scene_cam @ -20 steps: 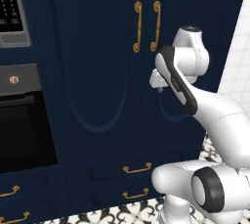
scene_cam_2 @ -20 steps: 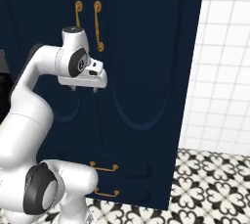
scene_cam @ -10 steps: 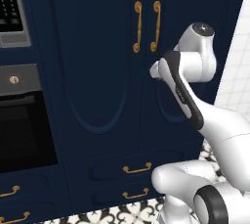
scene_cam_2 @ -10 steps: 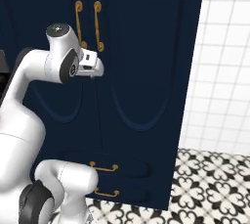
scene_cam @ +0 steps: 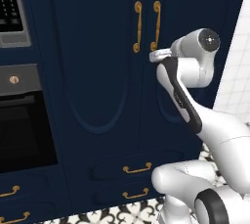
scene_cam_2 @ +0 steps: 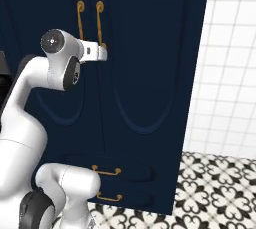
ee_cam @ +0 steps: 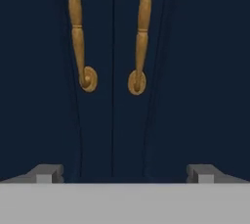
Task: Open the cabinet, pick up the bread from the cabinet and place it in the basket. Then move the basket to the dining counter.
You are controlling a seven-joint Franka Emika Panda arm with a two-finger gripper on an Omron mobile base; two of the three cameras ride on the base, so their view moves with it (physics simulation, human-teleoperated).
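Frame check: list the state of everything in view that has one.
cabinet: both doors shut
brass handles: untouched, side by side at the door seam
end effector: open, empty, facing the handles' lower ends
low drawers: shut
oven: door shut

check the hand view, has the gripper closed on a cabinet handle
No, the gripper stands open short of the cabinet, both brass handles untouched above it.

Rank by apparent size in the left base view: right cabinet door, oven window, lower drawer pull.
1. Right cabinet door, partly hidden by the arm.
2. Oven window, cut off by the frame edge.
3. Lower drawer pull.
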